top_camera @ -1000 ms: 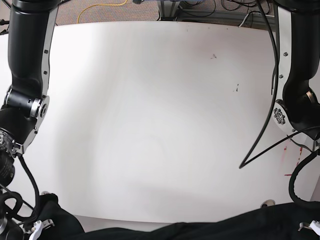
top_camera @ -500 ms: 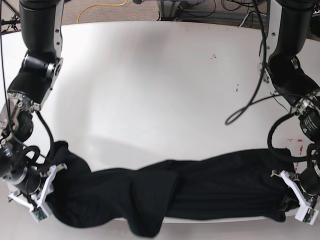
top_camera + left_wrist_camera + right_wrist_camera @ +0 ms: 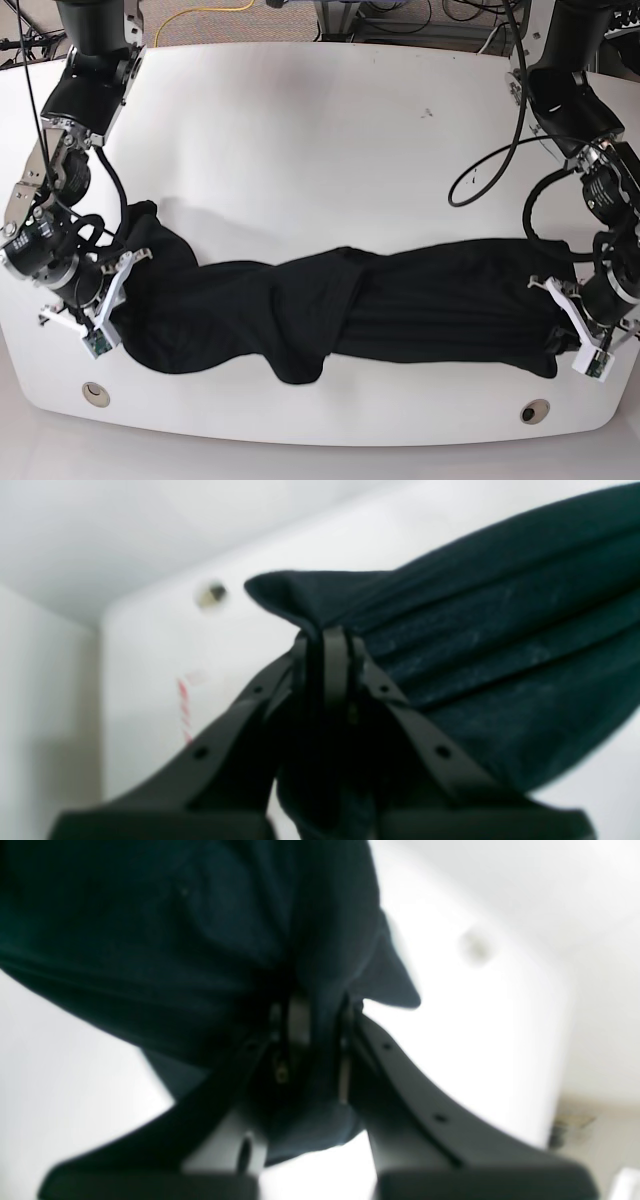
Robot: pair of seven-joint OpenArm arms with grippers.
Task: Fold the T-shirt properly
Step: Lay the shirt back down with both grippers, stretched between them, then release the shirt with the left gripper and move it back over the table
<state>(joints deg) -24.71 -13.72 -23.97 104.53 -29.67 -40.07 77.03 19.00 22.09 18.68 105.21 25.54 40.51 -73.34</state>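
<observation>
While both grippers pinch its ends, the T-shirt (image 3: 400,305) hangs stretched in a long bunched band above the near part of the table (image 3: 300,150).

On the base view's right, the left gripper (image 3: 568,338) has its jaws clamped on a fold of black cloth; the left wrist view shows the fingers (image 3: 334,665) pressed together with fabric rising between them and ridged folds running off to the right. On that view's left, the right gripper (image 3: 118,285) is likewise closed on the shirt's other end, cloth bunched over its fingers (image 3: 300,1025) in the blurred wrist view. The middle of the shirt sags toward the near edge in a rumpled lobe, hanging above the tabletop.
</observation>
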